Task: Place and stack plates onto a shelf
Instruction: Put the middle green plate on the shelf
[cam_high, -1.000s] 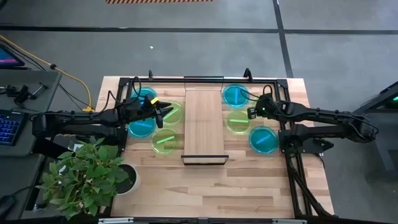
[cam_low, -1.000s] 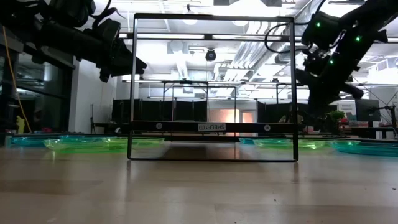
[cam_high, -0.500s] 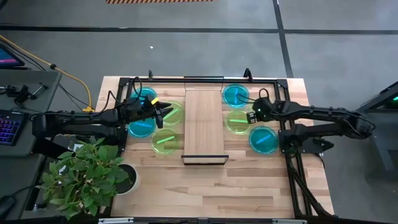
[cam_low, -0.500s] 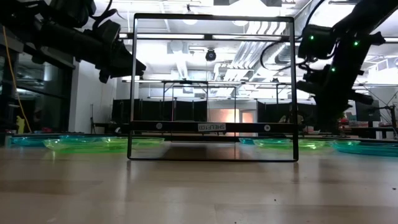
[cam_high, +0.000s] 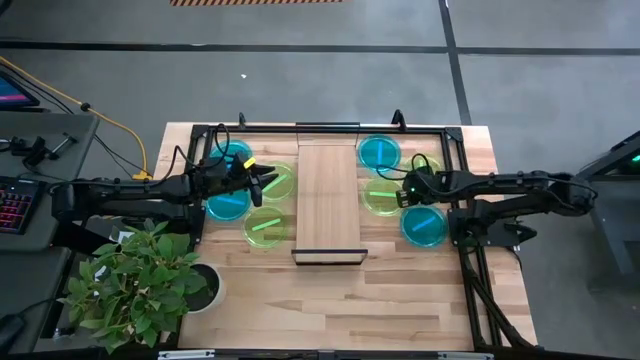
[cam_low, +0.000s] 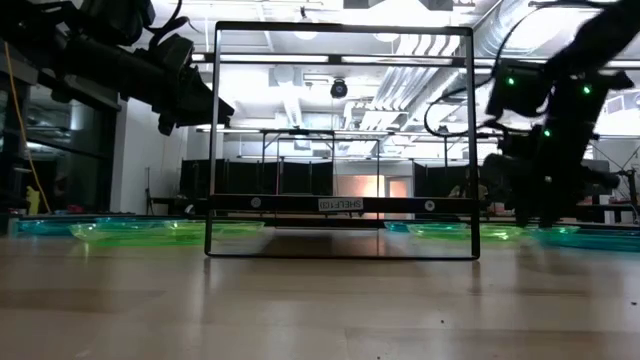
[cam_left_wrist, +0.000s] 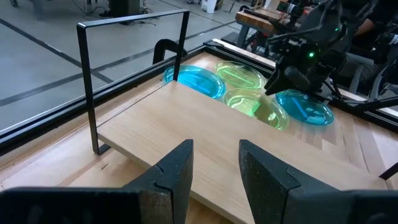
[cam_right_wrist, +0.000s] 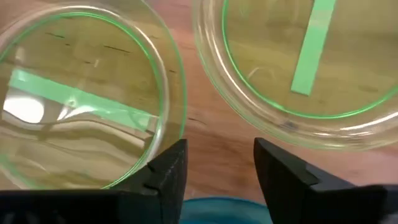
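The shelf (cam_high: 328, 200) is a light-wood board with dark bars at its short ends, lying mid-table. Left of it lie two cyan plates (cam_high: 228, 203) and two yellow-green plates (cam_high: 265, 227). To its right are cyan plates (cam_high: 379, 153), (cam_high: 424, 225) and yellow-green plates (cam_high: 383, 195). My right gripper (cam_right_wrist: 217, 155) is open, low over the strip of table between two yellow-green plates (cam_right_wrist: 81, 93), (cam_right_wrist: 311, 62), touching neither that I can see. My left gripper (cam_left_wrist: 216, 152) is open and empty, held above the left plates (cam_high: 262, 180), facing the shelf.
A dark metal frame (cam_high: 330, 128) runs along the table's far edge and down both sides. A potted plant (cam_high: 140, 280) stands at the near left corner. The near half of the wooden table (cam_high: 340, 310) is bare.
My right gripper has come down from well above the table to just over the right-hand plates, shifting a little toward the near edge. No plate has moved.
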